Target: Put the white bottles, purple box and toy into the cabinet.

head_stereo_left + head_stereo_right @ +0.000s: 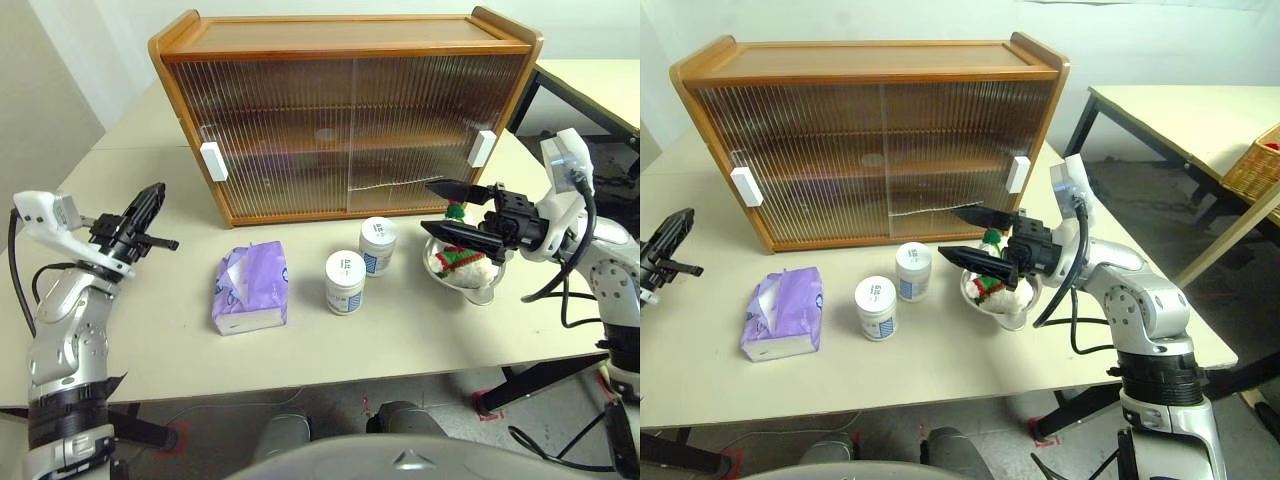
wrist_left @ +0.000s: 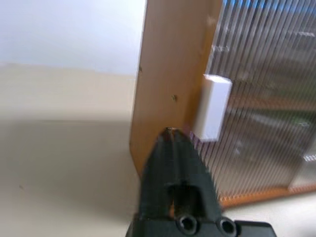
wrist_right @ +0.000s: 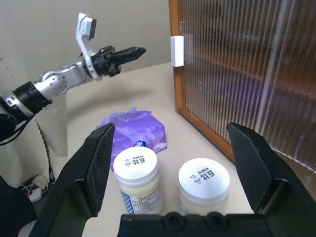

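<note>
The cabinet [image 1: 345,110] stands at the back of the table with both ribbed sliding doors shut. In front of it lie the purple box [image 1: 250,287] and two white bottles [image 1: 345,282] [image 1: 377,245]. The toy [image 1: 462,258] sits in a clear glass bowl [image 1: 478,290] to their right. My right gripper [image 1: 445,210] is open and level, pointing left just above the toy, holding nothing. My left gripper [image 1: 155,200] is shut and empty. It hangs in the air left of the cabinet, pointing at the left door's white handle [image 2: 212,106].
The right door has its own white handle [image 1: 482,148]. A second table [image 1: 1180,110] with a wicker basket [image 1: 1255,165] stands off to the right. The table's front edge [image 1: 330,378] runs well in front of the bottles.
</note>
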